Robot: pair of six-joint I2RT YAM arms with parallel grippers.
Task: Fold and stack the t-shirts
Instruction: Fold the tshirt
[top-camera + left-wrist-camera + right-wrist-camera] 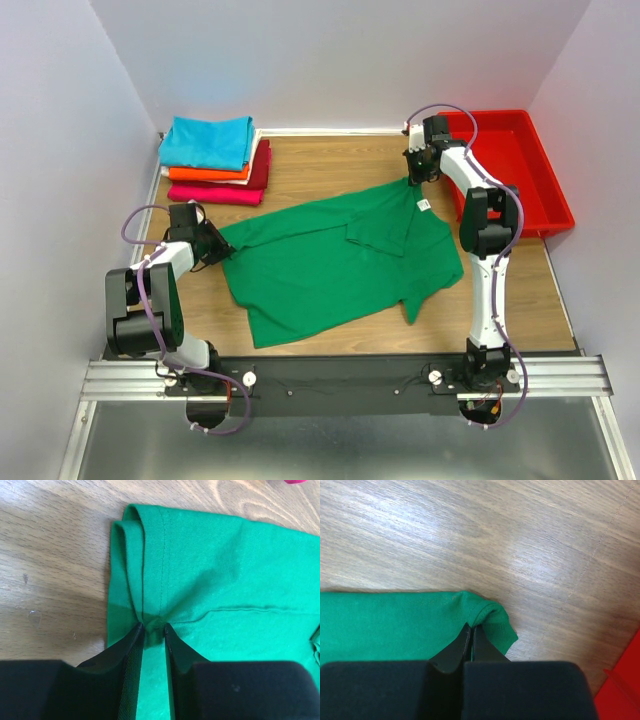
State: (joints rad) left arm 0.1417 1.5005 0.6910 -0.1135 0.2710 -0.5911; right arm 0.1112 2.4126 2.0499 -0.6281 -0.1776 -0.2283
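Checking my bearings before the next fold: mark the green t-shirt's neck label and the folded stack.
neck label [423,205], top view, middle of the white tag.
folded stack [210,142], top view, turquoise shirt on top.

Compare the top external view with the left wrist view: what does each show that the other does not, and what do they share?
Only the top external view shows the folded turquoise t-shirt, the red tray, the white neck label and the right gripper. Only the left wrist view shows the hem stitching and cloth puckered between the fingertips. Both show the green t-shirt, the wooden table and the left gripper.
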